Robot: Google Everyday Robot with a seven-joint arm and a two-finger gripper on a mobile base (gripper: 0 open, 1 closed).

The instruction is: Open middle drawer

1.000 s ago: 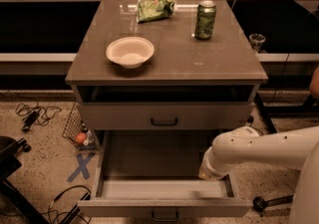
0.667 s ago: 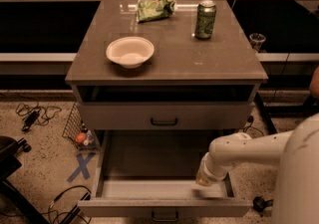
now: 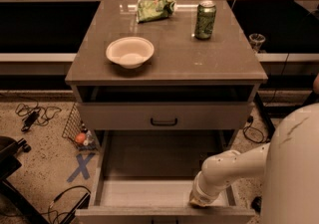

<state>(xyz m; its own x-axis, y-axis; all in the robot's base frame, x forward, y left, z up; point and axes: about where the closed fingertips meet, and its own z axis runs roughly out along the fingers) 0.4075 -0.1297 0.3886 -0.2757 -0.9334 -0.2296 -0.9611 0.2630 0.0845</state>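
Since the earlier frames the arm (image 3: 234, 164) has come lower and closer to the front of the cabinet. The gripper (image 3: 201, 199) now sits further down, and the pulled-out drawer appears slightly further extended.

Camera view, findings:

1. Task object. The middle drawer (image 3: 144, 212) stands drawn well out from the cabinet (image 3: 169, 63). Its interior is exposed and nothing can be seen in it. Its front panel lies at the bottom edge of the view, and its handle is cut off there. The upper drawer (image 3: 119, 116), with its black handle (image 3: 163, 121), remains closed directly above.

2. Gripper. It is positioned at the right-hand end of the open drawer, just inside the front panel, touching the rim. The working end is mostly hidden behind the wrist, so I cannot tell whether it is apart, together or clamped on anything.

3. Step in hand. In my judgement the pull is at or near its end, and the task is substantially complete.

4. Next move. What is likely required is a release of any hold on the drawer front and a clean lift clear, without nudging the drawer back in.

5. Other items. A bowl (image 3: 129, 52), a green can (image 3: 205, 19) and a chip bag (image 3: 155, 8) rest on the cabinet top, well apart from the arm.
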